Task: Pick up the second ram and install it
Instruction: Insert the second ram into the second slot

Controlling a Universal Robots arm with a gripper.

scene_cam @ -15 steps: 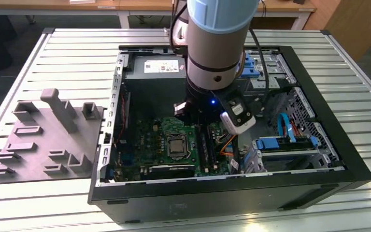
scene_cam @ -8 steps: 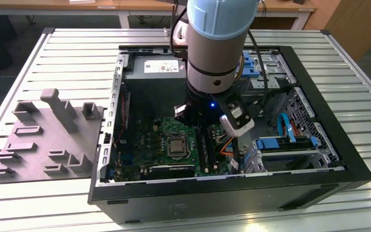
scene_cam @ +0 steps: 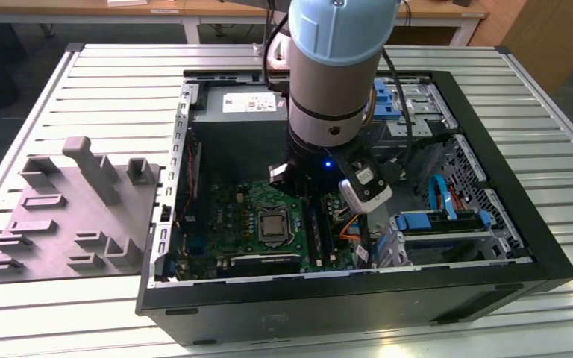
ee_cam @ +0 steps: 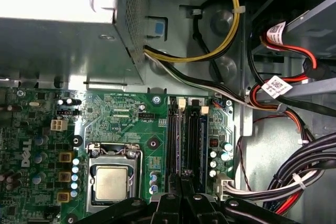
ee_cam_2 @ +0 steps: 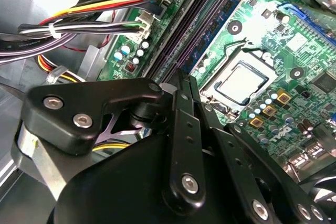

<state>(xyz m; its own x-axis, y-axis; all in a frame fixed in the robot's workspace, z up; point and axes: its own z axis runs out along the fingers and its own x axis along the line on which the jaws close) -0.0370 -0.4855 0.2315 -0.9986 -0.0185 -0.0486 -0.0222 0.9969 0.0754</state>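
My gripper reaches down into the open computer case, over the long black memory slots of the green motherboard. Its two black fingers are shut flat together. The second ram, a slim dark blue stick, stands on edge in the slot beside the processor socket and runs straight up to the fingertips, which pinch it near its middle. The gripper body hides the stick's near half. In the first wrist view the gripper sits in line with the slots.
The black case lies open on a slatted metal table. The power supply is at the back and blue drive bays at the exterior view's right. Cable bundles hang close to the slots. A grey moulded fixture lies outside the case.
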